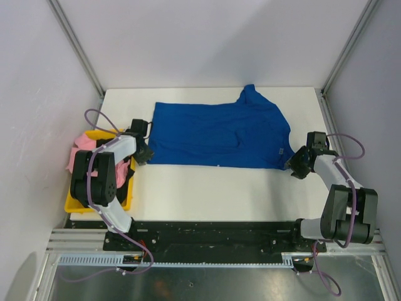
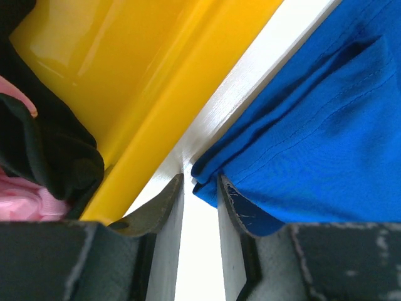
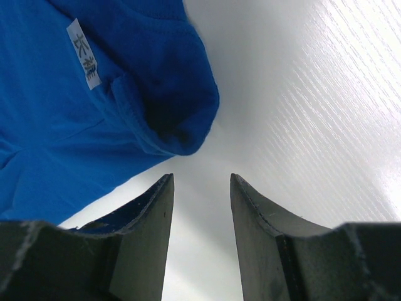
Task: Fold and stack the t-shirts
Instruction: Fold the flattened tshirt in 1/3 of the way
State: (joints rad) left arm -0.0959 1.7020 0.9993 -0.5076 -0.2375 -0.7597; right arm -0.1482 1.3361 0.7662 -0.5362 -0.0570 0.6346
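The royal-blue t-shirt (image 1: 219,133) lies spread flat across the back half of the white table, no white lettering showing. My left gripper (image 1: 143,154) sits at its near left corner, mostly closed, with the cloth corner (image 2: 207,182) just ahead of the fingertips. My right gripper (image 1: 296,164) sits at its near right corner, open and empty, the folded corner (image 3: 182,125) with a white label (image 3: 83,53) just ahead of it. A pink t-shirt (image 1: 81,147) and a black t-shirt (image 2: 44,144) lie in the yellow bin.
The yellow plastic bin (image 1: 75,200) stands at the table's left edge beside my left arm; its rim (image 2: 182,81) runs right next to the left gripper. White walls and metal frame posts enclose the table.
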